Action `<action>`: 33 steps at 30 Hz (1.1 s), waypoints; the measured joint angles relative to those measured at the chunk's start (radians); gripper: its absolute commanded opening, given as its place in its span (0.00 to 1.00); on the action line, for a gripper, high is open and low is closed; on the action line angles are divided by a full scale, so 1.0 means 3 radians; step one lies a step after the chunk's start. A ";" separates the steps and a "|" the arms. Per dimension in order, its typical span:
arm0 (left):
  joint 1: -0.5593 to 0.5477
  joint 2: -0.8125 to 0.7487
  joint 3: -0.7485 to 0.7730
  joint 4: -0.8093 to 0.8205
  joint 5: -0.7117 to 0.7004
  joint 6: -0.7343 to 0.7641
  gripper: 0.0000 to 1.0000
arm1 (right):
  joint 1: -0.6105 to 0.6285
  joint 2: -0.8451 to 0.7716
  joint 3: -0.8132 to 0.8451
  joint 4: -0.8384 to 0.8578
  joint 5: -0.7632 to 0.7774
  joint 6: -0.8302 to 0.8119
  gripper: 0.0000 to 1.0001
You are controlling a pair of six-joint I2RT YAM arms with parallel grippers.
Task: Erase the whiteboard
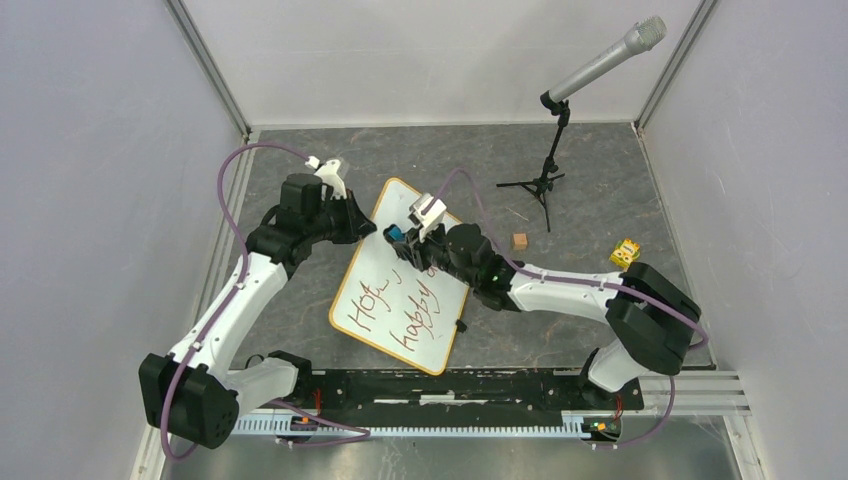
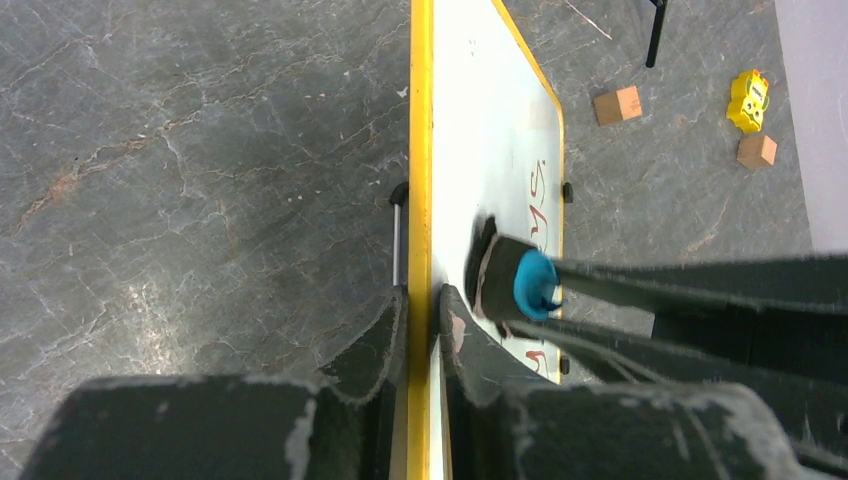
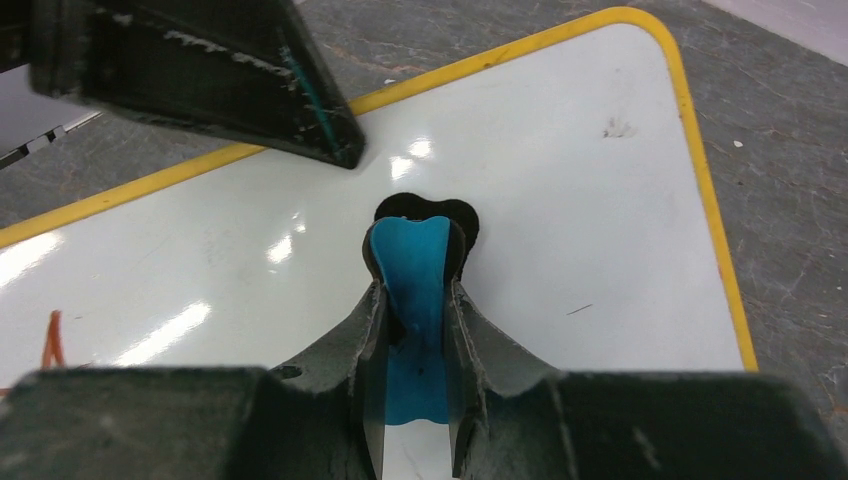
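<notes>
Whiteboard (image 1: pixel 385 265) sits tilted mid-frame in the top view, on the grey desk (image 1: pixel 600 180), w/ a yellow frame. Red-brown handwriting (image 1: pixel 412 322) fills its lower half: 2nd line reads "happy", 1st starts "Ho", rest unclear, partly hidden under my right arm (image 1: pixel 560 285). My left end effector (image 2: pixel 421 300) is pinched narrow on the board's frame edge, one finger each side. My right end effector (image 3: pixel 414 290) grips a blue eraser (image 3: pixel 410 262), its dark pad touching the blank upper part. Wrist views cut off most writing; only stray strokes show.
</notes>
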 measured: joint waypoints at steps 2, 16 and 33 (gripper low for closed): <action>0.0000 0.0000 0.0011 -0.0028 -0.0019 -0.0023 0.02 | 0.0114 -0.0027 -0.0019 0.0001 0.0081 -0.0028 0.00; -0.0032 0.0036 0.0078 -0.0072 -0.0071 -0.0088 0.02 | 0.0128 -0.0220 -0.0632 0.0607 -0.0150 0.0088 0.00; -0.0034 0.0088 0.0126 -0.0156 -0.0154 -0.0240 0.02 | 0.0521 -0.0240 -0.0734 0.0721 0.0164 0.0076 0.00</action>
